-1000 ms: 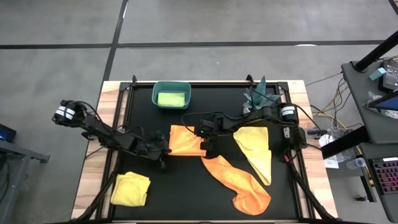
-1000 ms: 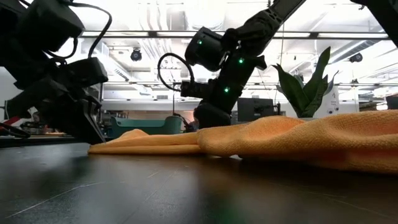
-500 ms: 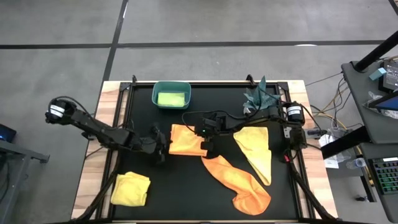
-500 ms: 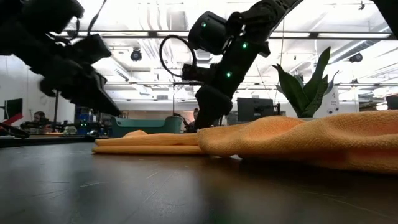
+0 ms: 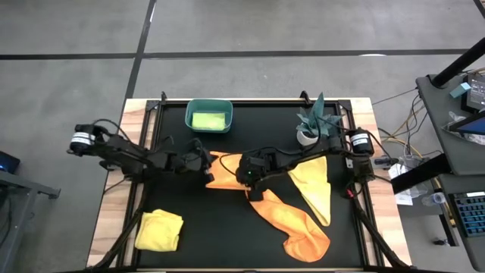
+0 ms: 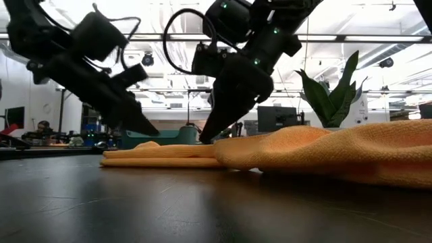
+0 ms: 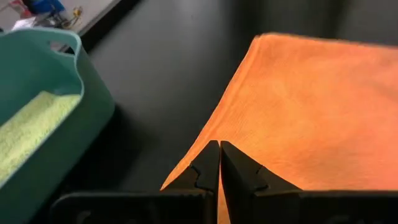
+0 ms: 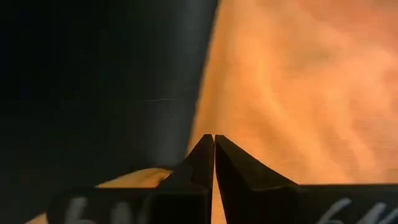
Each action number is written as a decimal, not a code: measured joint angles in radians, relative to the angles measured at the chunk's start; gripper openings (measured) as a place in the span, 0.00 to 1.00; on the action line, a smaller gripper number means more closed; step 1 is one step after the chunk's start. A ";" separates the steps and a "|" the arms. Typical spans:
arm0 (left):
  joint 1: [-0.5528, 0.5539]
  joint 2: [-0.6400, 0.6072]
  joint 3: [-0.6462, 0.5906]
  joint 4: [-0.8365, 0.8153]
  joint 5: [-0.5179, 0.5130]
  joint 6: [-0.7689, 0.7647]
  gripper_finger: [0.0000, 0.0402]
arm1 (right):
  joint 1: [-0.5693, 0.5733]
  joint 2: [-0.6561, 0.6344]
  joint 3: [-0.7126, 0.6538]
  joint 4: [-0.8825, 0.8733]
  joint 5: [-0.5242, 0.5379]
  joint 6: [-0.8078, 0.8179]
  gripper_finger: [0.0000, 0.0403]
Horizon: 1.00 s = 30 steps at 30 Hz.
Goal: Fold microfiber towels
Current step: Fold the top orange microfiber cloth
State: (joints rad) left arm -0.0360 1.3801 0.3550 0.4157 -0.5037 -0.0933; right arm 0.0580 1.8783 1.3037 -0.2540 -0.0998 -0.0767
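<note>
Both arms work the folded orange towel (image 5: 223,171) at the middle of the black bench (image 5: 227,235). The left end effector (image 7: 219,167) comes in at the towel's 9 o'clock edge with its fingers together, gripping nothing. The right end effector (image 8: 213,158) sits at the towel's 4 o'clock corner, likewise closed and empty. This looks like pressing the fold flat. Next, each would need to spread its fingers and pinch an edge for another fold.
</note>
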 joint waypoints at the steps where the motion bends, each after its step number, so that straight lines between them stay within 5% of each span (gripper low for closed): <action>1: 0.008 0.016 0.004 -0.005 0.000 0.000 0.00 | 0.005 0.004 -0.001 0.000 -0.003 0.001 0.02; 13: 0.039 0.141 0.011 -0.019 0.000 -0.032 0.00 | 0.002 0.041 -0.015 -0.045 -0.006 0.025 0.02; 30: 0.040 -0.097 0.007 -0.152 0.038 -0.054 0.00 | -0.062 0.002 -0.016 -0.193 0.075 -0.068 0.02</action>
State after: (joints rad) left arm 0.0036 1.2831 0.3625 0.2639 -0.4657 -0.1474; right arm -0.0036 1.8804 1.2881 -0.4474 -0.0250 -0.1445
